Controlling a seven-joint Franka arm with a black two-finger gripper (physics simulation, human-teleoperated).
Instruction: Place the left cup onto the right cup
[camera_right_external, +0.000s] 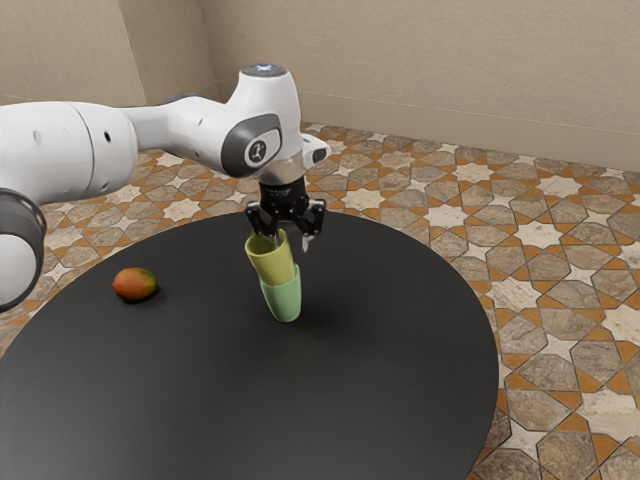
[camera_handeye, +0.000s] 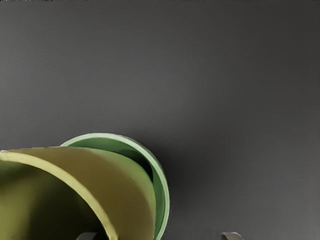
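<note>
An olive-yellow cup (camera_right_external: 270, 258) sits tilted inside the mouth of a light green cup (camera_right_external: 284, 297), which stands upright on the round black table (camera_right_external: 380, 380). My gripper (camera_right_external: 289, 241) hangs right above the yellow cup's rim and is open. One finger reaches into the yellow cup and the other stands outside it, apart from the wall. In the wrist view the yellow cup (camera_handeye: 95, 190) leans across the green cup (camera_handeye: 160, 190) just under my hand, and two fingertips (camera_handeye: 231, 235) peek in at the edge.
A mango (camera_right_external: 134, 284) lies on the table toward the exterior view's left, well away from the cups. The table's edge curves round at the exterior view's right, with patterned tile floor (camera_right_external: 560, 240) beyond it.
</note>
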